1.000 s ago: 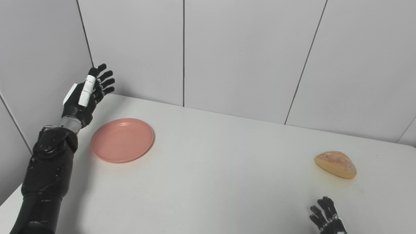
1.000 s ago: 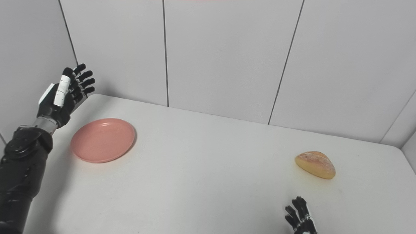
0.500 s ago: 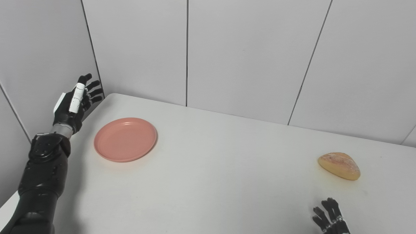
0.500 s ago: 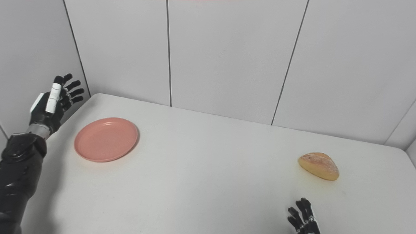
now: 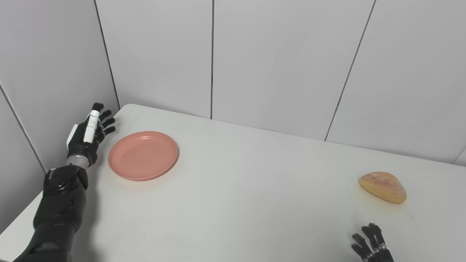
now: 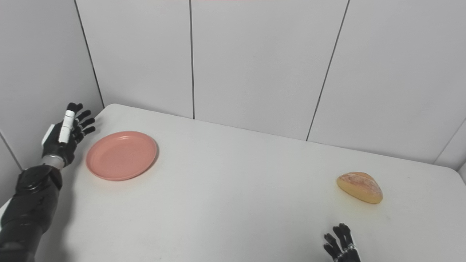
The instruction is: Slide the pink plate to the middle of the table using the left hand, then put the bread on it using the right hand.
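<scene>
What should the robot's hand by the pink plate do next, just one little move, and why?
Probably bring the left hand sideways to the pink plate's outer rim. The hand is open and empty, just left of the plate and not touching it. The plate sits far to the left of the table, and the bread lies untouched on the right, near the open right hand.
</scene>
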`<state>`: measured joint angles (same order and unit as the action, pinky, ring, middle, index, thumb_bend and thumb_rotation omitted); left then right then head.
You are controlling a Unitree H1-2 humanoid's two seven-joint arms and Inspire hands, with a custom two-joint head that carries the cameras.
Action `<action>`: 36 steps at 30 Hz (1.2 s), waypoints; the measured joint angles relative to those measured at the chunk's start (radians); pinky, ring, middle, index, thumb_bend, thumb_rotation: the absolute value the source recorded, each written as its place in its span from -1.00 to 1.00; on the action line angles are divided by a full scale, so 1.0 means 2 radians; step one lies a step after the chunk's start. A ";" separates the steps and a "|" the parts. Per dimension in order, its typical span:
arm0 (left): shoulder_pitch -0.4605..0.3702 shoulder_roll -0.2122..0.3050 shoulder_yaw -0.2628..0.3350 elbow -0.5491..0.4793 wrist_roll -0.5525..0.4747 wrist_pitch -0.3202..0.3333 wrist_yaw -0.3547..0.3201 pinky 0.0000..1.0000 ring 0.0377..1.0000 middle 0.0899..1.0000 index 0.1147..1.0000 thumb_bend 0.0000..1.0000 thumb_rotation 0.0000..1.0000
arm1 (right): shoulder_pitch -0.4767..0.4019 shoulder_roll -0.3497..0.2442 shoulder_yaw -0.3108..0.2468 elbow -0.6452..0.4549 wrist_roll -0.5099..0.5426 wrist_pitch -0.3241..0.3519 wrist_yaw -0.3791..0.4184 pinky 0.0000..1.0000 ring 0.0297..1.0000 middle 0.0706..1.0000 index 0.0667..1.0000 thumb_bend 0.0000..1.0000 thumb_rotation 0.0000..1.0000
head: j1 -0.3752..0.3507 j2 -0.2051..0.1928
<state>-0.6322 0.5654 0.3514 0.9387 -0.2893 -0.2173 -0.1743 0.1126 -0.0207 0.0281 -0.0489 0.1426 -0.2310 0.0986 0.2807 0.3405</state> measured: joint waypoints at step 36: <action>0.017 -0.045 -0.026 -0.029 0.000 -0.009 -0.012 0.58 0.69 0.75 0.81 0.87 0.74 | 0.000 0.000 -0.001 0.001 0.002 0.000 0.002 0.73 0.73 0.85 0.87 0.62 1.00 | -0.017 0.002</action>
<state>-0.5975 0.4761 0.2994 0.8816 -0.2887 -0.2345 -0.1979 0.1122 -0.0214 0.0266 -0.0473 0.1475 -0.2309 0.1033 0.2470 0.3451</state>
